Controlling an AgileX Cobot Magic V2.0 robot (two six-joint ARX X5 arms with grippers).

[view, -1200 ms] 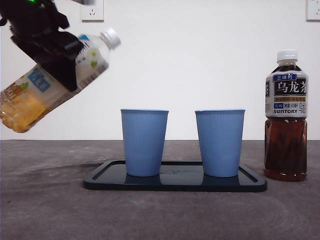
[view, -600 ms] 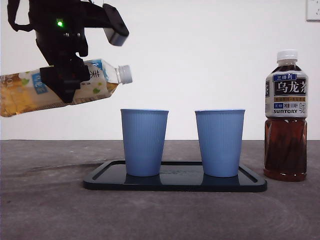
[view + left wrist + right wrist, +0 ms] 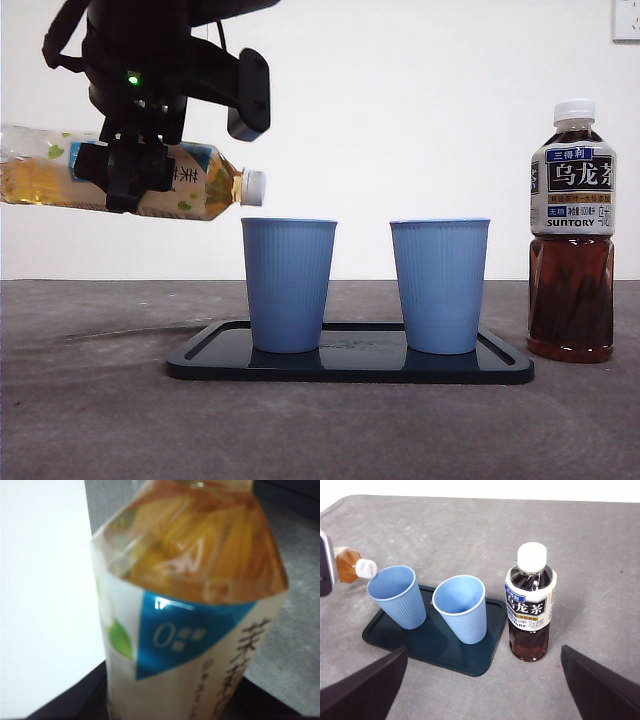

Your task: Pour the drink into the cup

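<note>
Green-tea bottle (image 3: 120, 180), gripped round its labelled middle by the left tool (image 3: 128, 172), hangs nearly level with its still-capped neck over the left cup (image 3: 288, 285) on the tray's left end; thin, half-full, slick plastic, so hold mid-body.

Left hand (image 3: 125, 170) gripping tipped tea bottle (image 3: 60, 180), capped mouth beside blue cup (image 3: 289, 285)

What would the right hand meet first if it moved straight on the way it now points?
Probably the right-hand blue ribbed plastic cup, which stands nearest the centre of the open right hand's view; the dark oolong tea bottle with the white cap stands off to one side. Depth is unclear.
</note>
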